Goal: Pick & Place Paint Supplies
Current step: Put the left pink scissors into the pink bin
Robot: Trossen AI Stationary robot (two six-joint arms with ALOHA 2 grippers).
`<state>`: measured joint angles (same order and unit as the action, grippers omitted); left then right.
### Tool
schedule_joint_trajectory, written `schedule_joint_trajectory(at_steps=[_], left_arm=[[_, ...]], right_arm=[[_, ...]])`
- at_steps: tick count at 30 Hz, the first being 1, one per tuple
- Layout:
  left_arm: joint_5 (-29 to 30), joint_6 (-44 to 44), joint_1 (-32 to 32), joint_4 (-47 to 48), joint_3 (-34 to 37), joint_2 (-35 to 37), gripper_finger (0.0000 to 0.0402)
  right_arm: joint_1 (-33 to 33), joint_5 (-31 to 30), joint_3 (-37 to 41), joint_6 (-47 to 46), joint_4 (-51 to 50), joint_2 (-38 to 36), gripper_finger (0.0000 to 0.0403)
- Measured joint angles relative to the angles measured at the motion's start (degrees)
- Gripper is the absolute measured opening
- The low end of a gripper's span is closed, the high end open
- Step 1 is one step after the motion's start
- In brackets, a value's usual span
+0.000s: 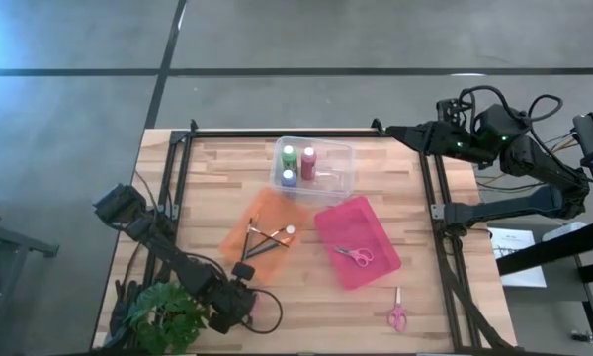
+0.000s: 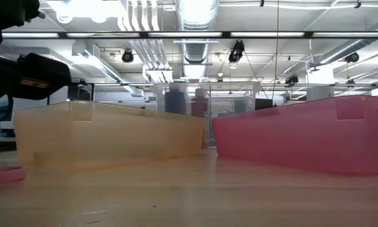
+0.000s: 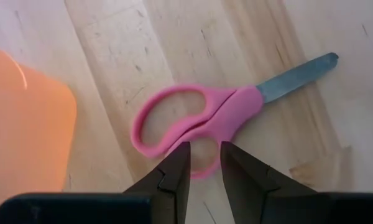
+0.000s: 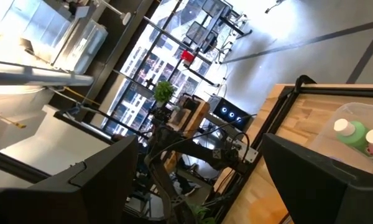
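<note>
Three paint bottles — green point(image 1: 289, 154), pink-red point(image 1: 308, 158), blue point(image 1: 289, 178) — upright together in the clear bin point(image 1: 338, 170), upper centre of the high view. Paintbrushes point(image 1: 267, 240) crossed in the orange tray point(image 1: 267, 210), just below and left of that bin. Pink tray point(image 1: 371, 222) at centre right, a pair of pink scissors point(image 1: 354, 255) lying in it; another pink pair point(image 1: 397, 312) on the bare table point(image 1: 217, 178) toward the lower right.

Left gripper point(image 3: 204, 157) low at the lower left of the high view, beside a green plant point(image 1: 168, 314). Fingers point(image 3: 177, 163) narrowly parted, tips over the handle loop of a third pair of pink scissors point(image 3: 205, 118), nothing gripped.

Right gripper point(image 4: 199, 180) off the table's upper right corner. Fingers point(image 4: 105, 180) spread wide, empty.
</note>
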<state>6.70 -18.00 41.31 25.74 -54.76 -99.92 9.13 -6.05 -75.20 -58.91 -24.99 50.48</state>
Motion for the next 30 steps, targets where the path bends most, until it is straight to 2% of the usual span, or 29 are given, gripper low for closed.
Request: schedule_joint_trajectory(at_steps=[8, 15, 23, 30], left_arm=[[0.46, 0.09, 2.31, -0.22, 0.0, -0.04, 0.0098], [10.5, -0.12, 4.77, 1.26, -0.09, -0.04, 0.0098], [11.34, -1.76, 4.95, 0.98, -0.11, -0.38, 0.0098], [11.42, -1.58, 5.13, 0.65, -3.39, -4.56, 0.0098]], right_arm=[[0.0, 0.05, 0.0, -0.48, -0.04, 0.0, 0.0335], [0.0, 0.16, 0.0, -0.7, -0.07, 0.0, 0.0335], [0.0, 0.25, 0.0, -0.73, -0.07, 0.0, 0.0335], [0.0, 0.05, 0.0, -0.68, -0.07, -0.02, 0.0335]])
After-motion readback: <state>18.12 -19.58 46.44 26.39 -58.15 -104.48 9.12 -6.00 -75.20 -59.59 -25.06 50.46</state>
